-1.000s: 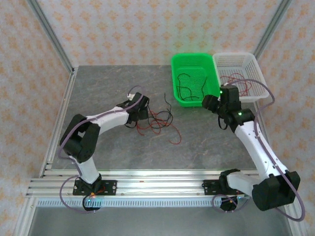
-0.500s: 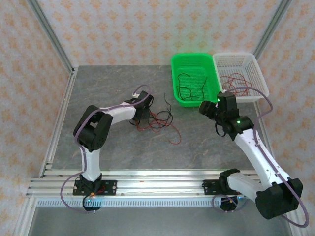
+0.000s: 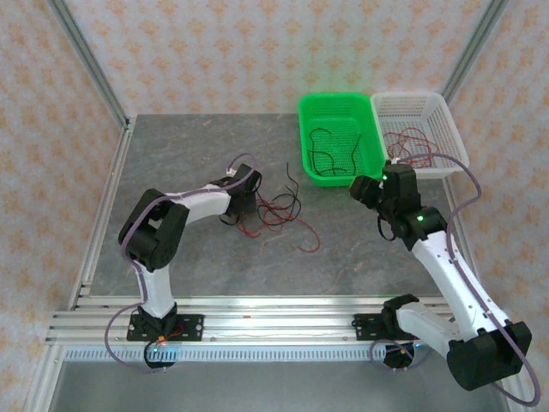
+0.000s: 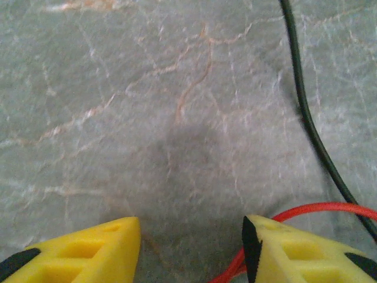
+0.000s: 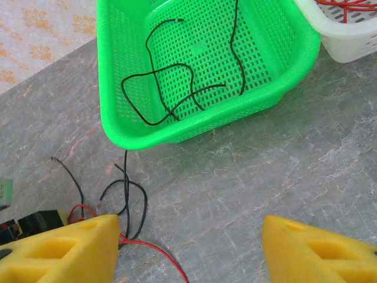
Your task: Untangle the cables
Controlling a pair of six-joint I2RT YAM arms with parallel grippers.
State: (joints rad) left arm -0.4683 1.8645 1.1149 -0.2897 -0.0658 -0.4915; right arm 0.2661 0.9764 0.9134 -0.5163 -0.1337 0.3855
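Observation:
A tangle of thin red and black cables (image 3: 276, 209) lies on the grey table left of centre. My left gripper (image 3: 244, 202) is low at the tangle's left edge. In the left wrist view this gripper (image 4: 191, 236) is open over bare table. A red cable (image 4: 318, 208) curves under its right fingertip (image 4: 294, 247), and a black cable (image 4: 306, 112) runs past on the right. My right gripper (image 3: 364, 189) hangs open by the green basket's near corner. From the right wrist view, this gripper (image 5: 191, 236) has black cable loops (image 5: 126, 194) and a red strand (image 5: 159, 253) beside its left finger.
The green basket (image 3: 303, 129) at the back holds loose black cables (image 5: 171, 88). Next to it, on the right, the white basket (image 3: 455, 129) holds red cables (image 3: 407, 142). The cable tangle lies between my two grippers. An aluminium rail (image 3: 257, 322) runs along the near edge.
My left arm's elbow has swung while its gripper stayed at the tangle's left edge. My right gripper has shifted slightly over the table in front of the green basket.

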